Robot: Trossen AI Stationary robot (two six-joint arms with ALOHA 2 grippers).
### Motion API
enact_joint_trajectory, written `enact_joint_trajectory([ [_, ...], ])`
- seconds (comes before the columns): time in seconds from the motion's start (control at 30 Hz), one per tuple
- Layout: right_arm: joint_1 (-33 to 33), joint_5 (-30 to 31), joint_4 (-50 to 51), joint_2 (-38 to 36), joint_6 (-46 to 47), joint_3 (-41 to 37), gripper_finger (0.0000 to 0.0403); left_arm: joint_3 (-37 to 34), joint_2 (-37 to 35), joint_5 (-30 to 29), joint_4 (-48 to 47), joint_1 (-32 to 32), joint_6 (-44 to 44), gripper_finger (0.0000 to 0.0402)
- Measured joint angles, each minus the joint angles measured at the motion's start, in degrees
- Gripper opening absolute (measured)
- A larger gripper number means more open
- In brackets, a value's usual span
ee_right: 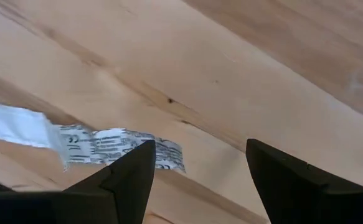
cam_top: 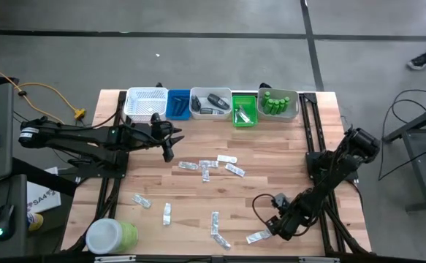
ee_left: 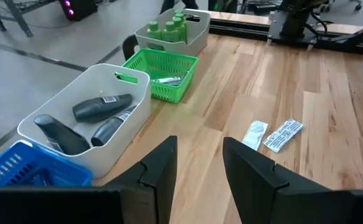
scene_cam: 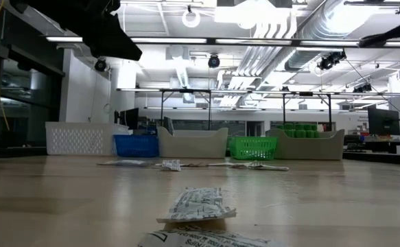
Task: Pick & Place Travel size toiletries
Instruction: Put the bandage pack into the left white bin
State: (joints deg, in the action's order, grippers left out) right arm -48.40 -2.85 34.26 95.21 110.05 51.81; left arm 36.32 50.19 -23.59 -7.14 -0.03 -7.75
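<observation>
A wooden worktop (cam_top: 286, 157) carries a row of trays along its far edge and sachets (cam_top: 211, 167) scattered mid-surface. The right gripper (cam_top: 277, 231), jaws wide and empty, hangs low near the front edge beside one sachet (ee_right: 109, 147). The left gripper (cam_top: 168, 150), part open, holds nothing near the grey tray (ee_left: 116, 102)

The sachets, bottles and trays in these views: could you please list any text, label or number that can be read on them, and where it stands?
None can be read.
Sachet at the right gripper: dark print, too blurred.
Sachets near the low camera: lines of print, too small.
Dark grey bottles in the white tray: a small pale label, unreadable.
Green bottles: no lettering made out.
Paper on the floor left of the table: dark letters, unreadable.
</observation>
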Motion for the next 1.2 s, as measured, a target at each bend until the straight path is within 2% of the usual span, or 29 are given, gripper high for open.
enact_joint_trajectory([
  [0.97, -2.29, 6.84, -7.49, 3.04, -0.28, 0.11, 0.0243, 0.00, 0.04, 0.55, -0.54, 0.00, -0.02, 0.0129],
  [1.07, -2.29, 6.99, -7.67, 3.08, 0.25, 0.09, 0.0230, 0.00, 0.04, 0.57, -0.57, 0.00, -0.02, 0.0129],
  [1.2, -2.29, 7.03, -7.66, 3.14, 0.71, 0.04, 0.0193, 0.00, 0.04, 0.59, -0.74, 0.00, -0.02, 0.0129],
])
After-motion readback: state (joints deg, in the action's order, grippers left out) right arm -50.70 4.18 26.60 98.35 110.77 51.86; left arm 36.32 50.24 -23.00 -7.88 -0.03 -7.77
